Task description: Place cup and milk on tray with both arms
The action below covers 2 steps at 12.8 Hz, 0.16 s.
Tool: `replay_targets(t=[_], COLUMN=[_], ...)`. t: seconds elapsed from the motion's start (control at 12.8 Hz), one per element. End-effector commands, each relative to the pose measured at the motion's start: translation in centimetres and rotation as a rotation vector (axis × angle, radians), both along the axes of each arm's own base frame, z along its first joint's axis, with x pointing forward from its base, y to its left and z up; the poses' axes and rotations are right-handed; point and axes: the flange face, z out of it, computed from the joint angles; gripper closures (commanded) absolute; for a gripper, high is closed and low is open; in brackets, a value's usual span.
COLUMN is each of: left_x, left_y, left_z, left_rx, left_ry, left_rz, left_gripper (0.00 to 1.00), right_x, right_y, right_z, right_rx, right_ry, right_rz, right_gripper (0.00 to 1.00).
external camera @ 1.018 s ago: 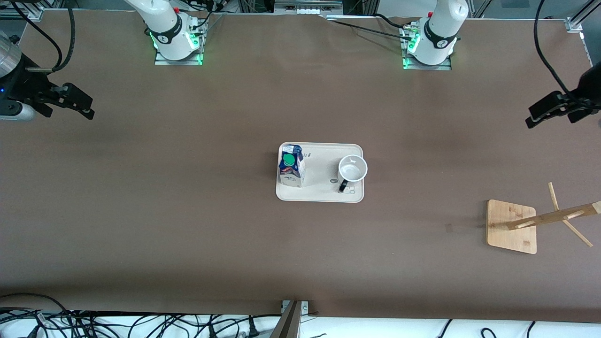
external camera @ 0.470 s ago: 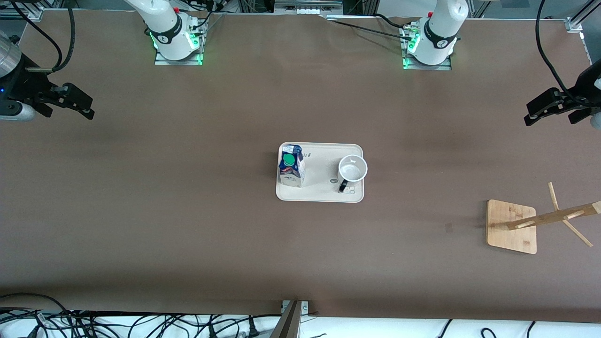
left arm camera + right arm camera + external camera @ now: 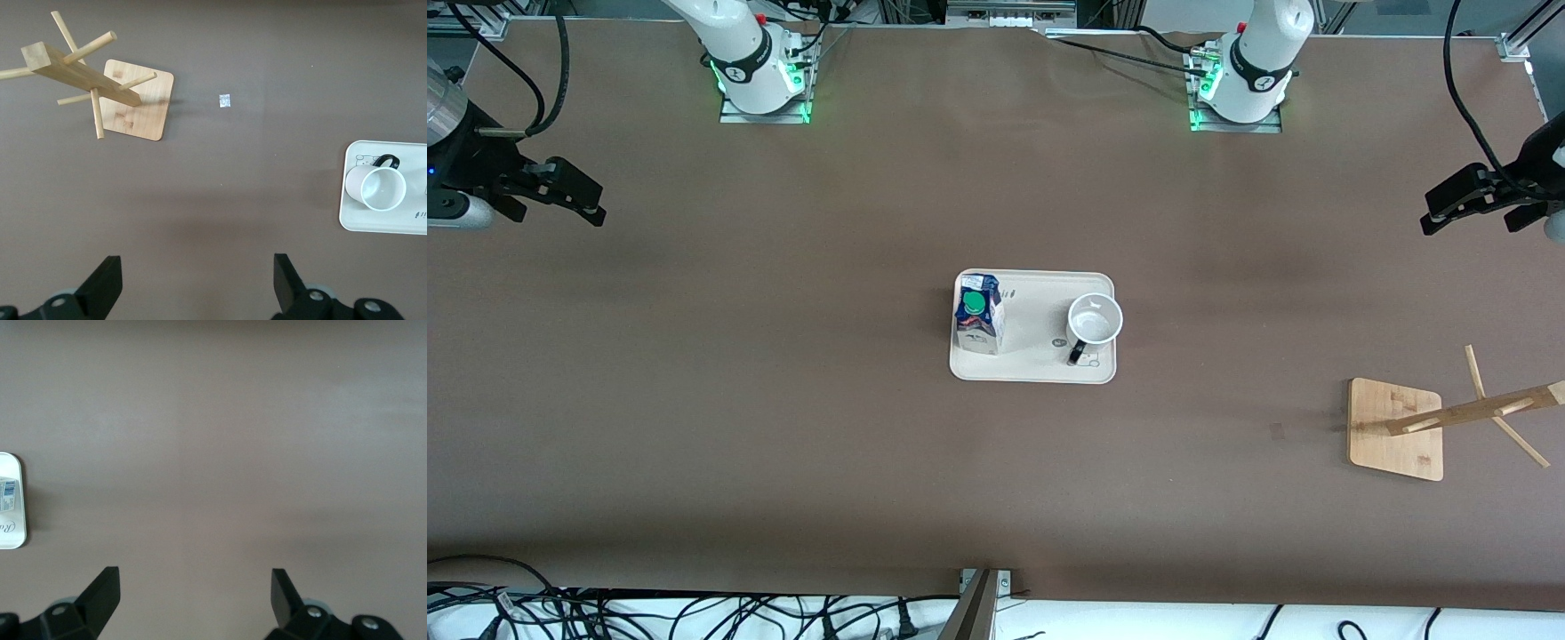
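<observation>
Cream tray (image 3: 1033, 369) carries milk (image 3: 979, 325) and cup (image 3: 1094, 322): job looks done. Left gripper (image 3: 193, 280), right gripper (image 3: 193, 593) well apart from tray over bare table, jaws wide, empty, waiting.

Upright milk (image 3: 979, 318) and white cup (image 3: 1094, 324) stand on cream tray (image 3: 1035, 366).

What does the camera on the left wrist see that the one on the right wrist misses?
Only the left wrist view shows the cup, standing on the tray, the wooden rack on its square base, and the open left gripper over bare table. Only the right wrist view shows an edge of the milk on the tray and the open right gripper, also over bare table. Both views share the tray and the brown table. Both arms wait, holding nothing.
</observation>
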Motion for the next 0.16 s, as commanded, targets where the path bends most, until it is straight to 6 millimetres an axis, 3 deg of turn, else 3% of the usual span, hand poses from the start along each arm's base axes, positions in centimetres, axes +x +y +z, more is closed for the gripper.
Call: replay_targets(t=[0.0, 0.08], left_x=[-0.20, -0.22], left_y=[-0.07, -0.07], left_z=[0.94, 0.93], left_rx=[0.020, 0.020], left_ry=[0.003, 0.005], left_rz=[-0.016, -0.016], left_gripper=[0.00, 0.00], right_x=[-0.03, -0.07], right_y=[-0.04, -0.10], right_z=[0.54, 0.63], right_rx=[0.014, 0.008], right_ry=[0.000, -0.002], right_rz=[-0.001, 0.002], right_gripper=[0.00, 0.00])
